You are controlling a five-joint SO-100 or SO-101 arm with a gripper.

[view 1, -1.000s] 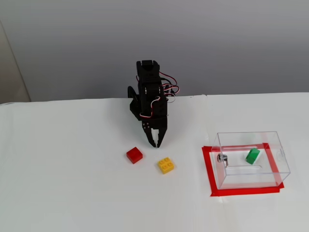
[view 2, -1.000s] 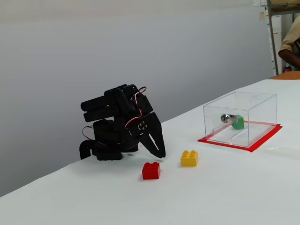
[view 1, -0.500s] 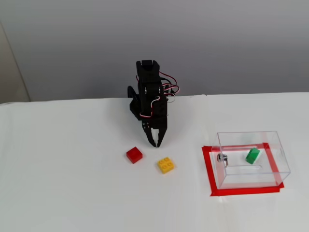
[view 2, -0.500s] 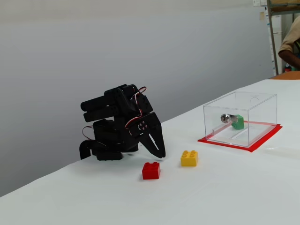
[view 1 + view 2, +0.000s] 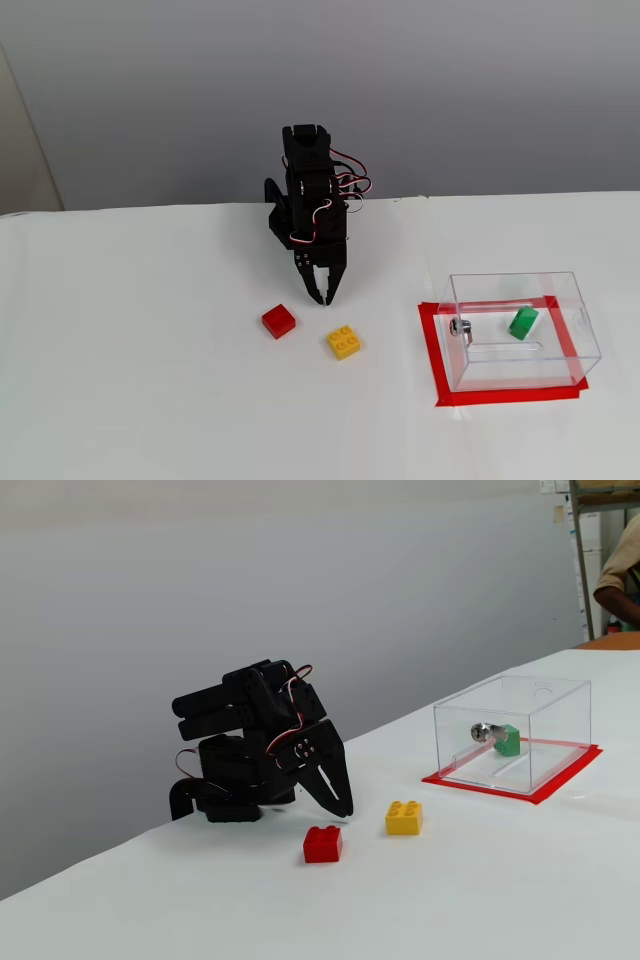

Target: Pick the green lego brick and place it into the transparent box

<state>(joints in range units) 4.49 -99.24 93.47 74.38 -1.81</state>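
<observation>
Lying inside the transparent box, the green lego brick rests tilted. The gripper hangs empty, jaws closed.

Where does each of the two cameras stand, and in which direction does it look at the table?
One fixed view: stands high opposite the arm and looks down on the table toward the grey wall; the whole folded arm shows, its hand pointing down near the red brick and yellow brick.
The other fixed view: stands low near table height, at the arm's side; the folded arm and hand show in profile.
Both share: the transparent box on red tape, with the green lego brick inside it.
</observation>
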